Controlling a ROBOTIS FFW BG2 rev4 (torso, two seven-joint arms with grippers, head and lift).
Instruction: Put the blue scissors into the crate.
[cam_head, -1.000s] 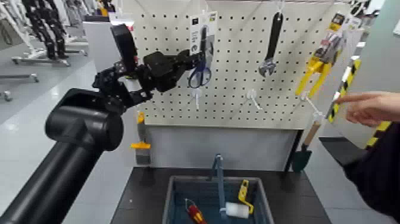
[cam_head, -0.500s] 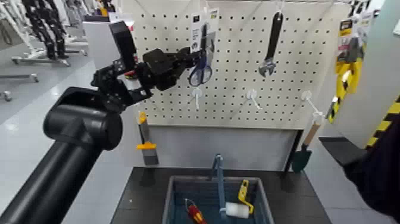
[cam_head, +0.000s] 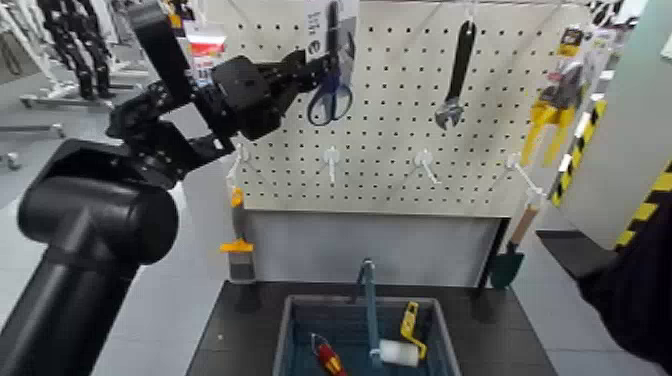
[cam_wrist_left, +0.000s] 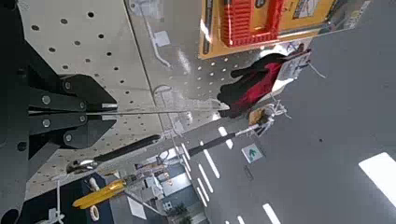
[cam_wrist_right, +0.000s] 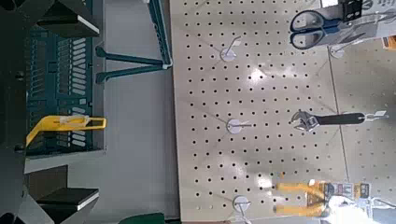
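Observation:
The blue scissors (cam_head: 330, 98) have blue loop handles and sit on a white card against the white pegboard (cam_head: 400, 130), high up and left of centre. My left gripper (cam_head: 318, 70) is shut on the card's left side; in the left wrist view the card's thin edge (cam_wrist_left: 159, 111) runs out from between the fingers (cam_wrist_left: 65, 101). The scissors also show in the right wrist view (cam_wrist_right: 313, 28). The grey-blue crate (cam_head: 300, 300) with its upright centre handle (cam_head: 368, 295) stands on the table directly below. My right gripper is out of the head view; its fingers (cam_wrist_right: 61, 201) stand wide apart.
On the pegboard hang a black wrench (cam_head: 455, 70) and yellow pliers on a card (cam_head: 550, 110), with empty hooks (cam_head: 425, 162) below. A trowel (cam_head: 508, 262) and a yellow-handled tool (cam_head: 238, 245) hang lower. The crate holds several tools. A person's dark sleeve (cam_head: 635, 290) is at right.
My left gripper has moved up and to the left with the scissors card, which has risen on the board. The person's hand at right has drawn back; the pliers card has shifted.

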